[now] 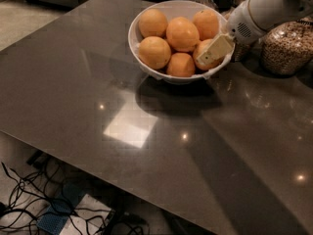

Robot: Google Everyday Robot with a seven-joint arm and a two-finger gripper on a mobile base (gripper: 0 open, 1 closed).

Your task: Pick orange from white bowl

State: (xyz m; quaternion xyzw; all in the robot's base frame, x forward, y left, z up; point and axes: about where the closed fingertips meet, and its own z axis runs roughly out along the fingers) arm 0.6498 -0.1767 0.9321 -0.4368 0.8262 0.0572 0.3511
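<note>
A white bowl [133, 33] stands on the dark table [146, 146] at the back middle, holding several oranges. My gripper [209, 55] reaches in from the upper right over the bowl's right rim. It is against the right-front orange [203, 48] and partly hides it. The other oranges, such as the middle one [182, 33], lie untouched.
A glass jar of grain [286, 48] stands right of the bowl, behind my arm [266, 9]. Another jar is partly hidden behind the wrist. The table's front edge runs diagonally at the lower left, with cables on the floor [29, 199] below.
</note>
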